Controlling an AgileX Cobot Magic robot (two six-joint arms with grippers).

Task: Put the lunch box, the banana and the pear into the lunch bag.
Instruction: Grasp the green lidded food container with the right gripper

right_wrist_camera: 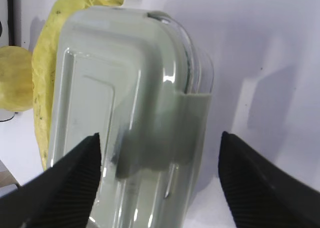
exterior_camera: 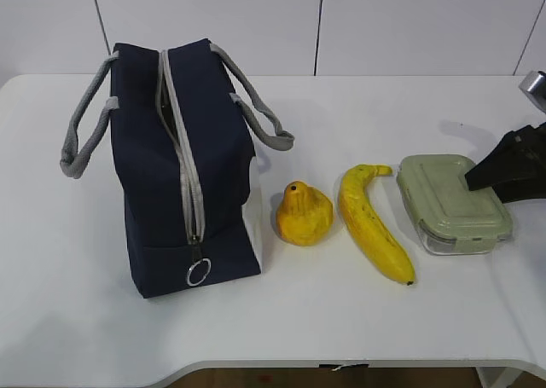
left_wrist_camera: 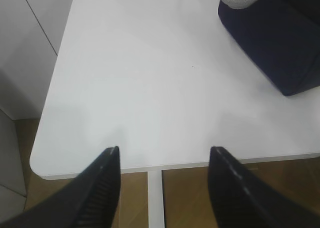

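Exterior view: lunch bag at left, zipper open; pear, banana and lunch box in a row on the surface to its right. Right gripper hangs over the box's far right end.

Left wrist view: left gripper, jaws open and empty, near the surface's left edge, bag well apart.

Right wrist view: jaws wide open, straddling the box's short width; its long axis runs away from them.
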